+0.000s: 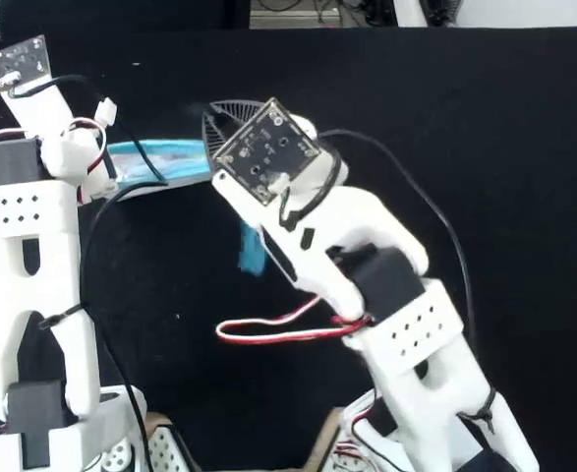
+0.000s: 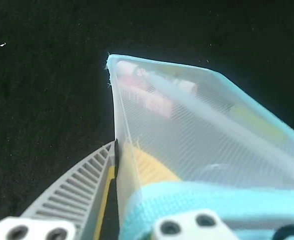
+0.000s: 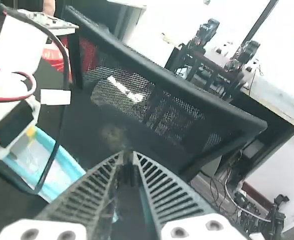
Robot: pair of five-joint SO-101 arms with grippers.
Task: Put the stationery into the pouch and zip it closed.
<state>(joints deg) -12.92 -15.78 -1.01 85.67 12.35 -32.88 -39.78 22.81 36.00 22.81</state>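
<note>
Two white arms sit side by side. The left arm (image 1: 28, 246) stretches straight forward. The left gripper (image 2: 115, 145) has its ribbed fingers (image 2: 71, 190) pinched on the edge of the mesh pouch (image 2: 187, 130), whose wall runs out beyond the fingertips. The right arm (image 1: 367, 256) leans diagonally toward the left arm. The right gripper (image 3: 128, 156) points outward, not down, its fingers pressed together at the tips.

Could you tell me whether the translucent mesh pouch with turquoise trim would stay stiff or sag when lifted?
Probably floppy: the translucent mesh pouch with turquoise trim looks like thin fabric, creasing where the left gripper pinches it. The stationery inside could slide and shift its weight.
</note>
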